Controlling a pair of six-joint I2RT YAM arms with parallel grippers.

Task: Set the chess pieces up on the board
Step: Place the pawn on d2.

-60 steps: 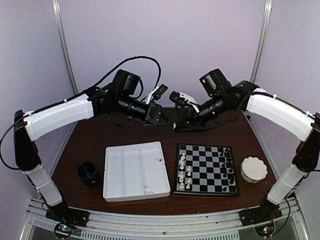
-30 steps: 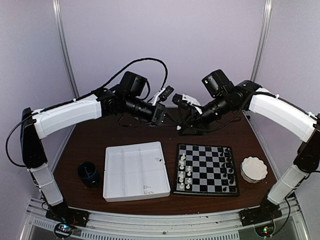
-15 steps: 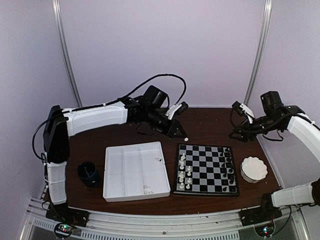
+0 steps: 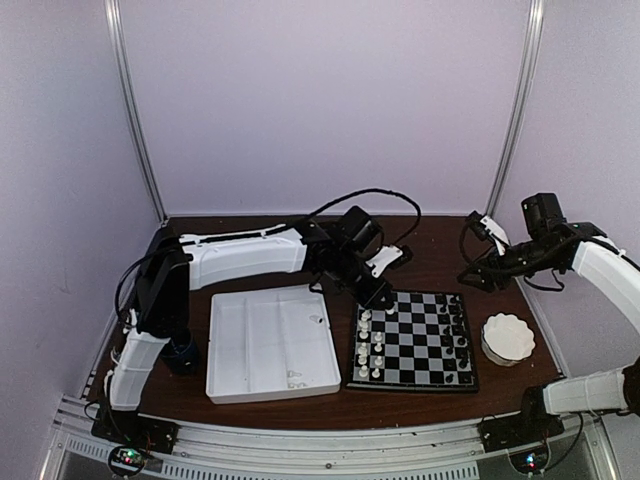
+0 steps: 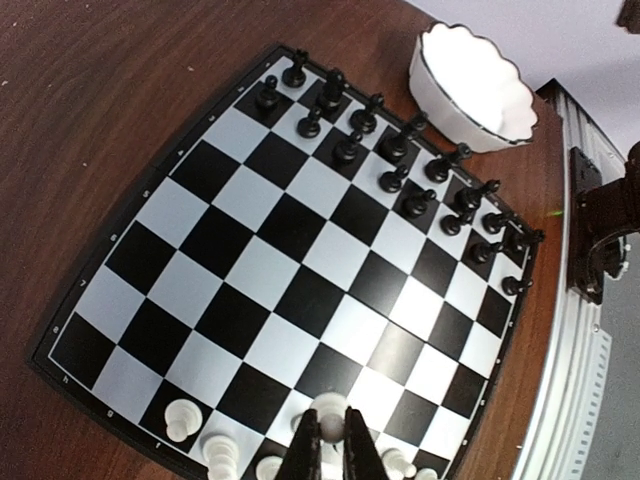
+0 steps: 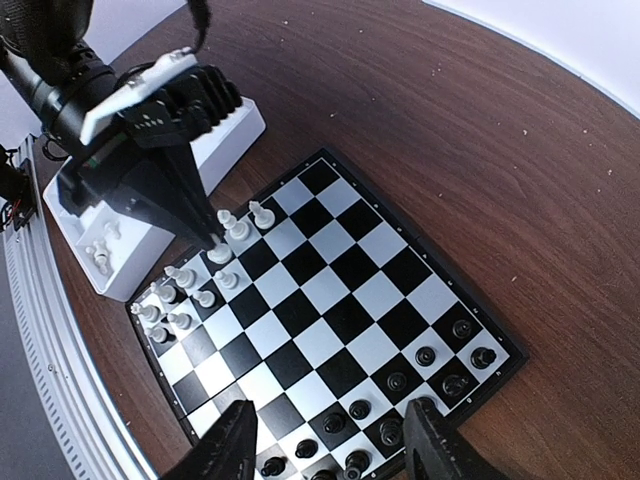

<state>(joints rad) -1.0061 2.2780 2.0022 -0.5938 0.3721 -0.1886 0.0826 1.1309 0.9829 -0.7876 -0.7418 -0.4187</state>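
The board [image 4: 420, 337] lies right of centre, with white chess pieces [image 4: 370, 345] on its left columns and black chess pieces [image 4: 458, 335] on its right. My left gripper [image 5: 328, 442] is shut on a small white piece [image 5: 329, 407], which it holds just over a square among the white ones. From the right wrist view, the left gripper [image 6: 212, 238] comes down at the board's [image 6: 330, 320] white side. My right gripper [image 6: 330, 420] hovers high beyond the black side, open and holding nothing. In the top view the right gripper [image 4: 476, 276] is beyond the board's far right corner.
A white compartmented tray [image 4: 270, 340] sits left of the board with a few white pieces [image 4: 297, 378] in its near corner. A dark blue cup [image 4: 178, 346] stands left of the tray. A white scalloped bowl [image 4: 507, 338] stands right of the board.
The two grippers met at the back of the table, then parted. My left arm swung forward to the board's white side carrying the white piece. My right arm drew back to the right and opened wider.
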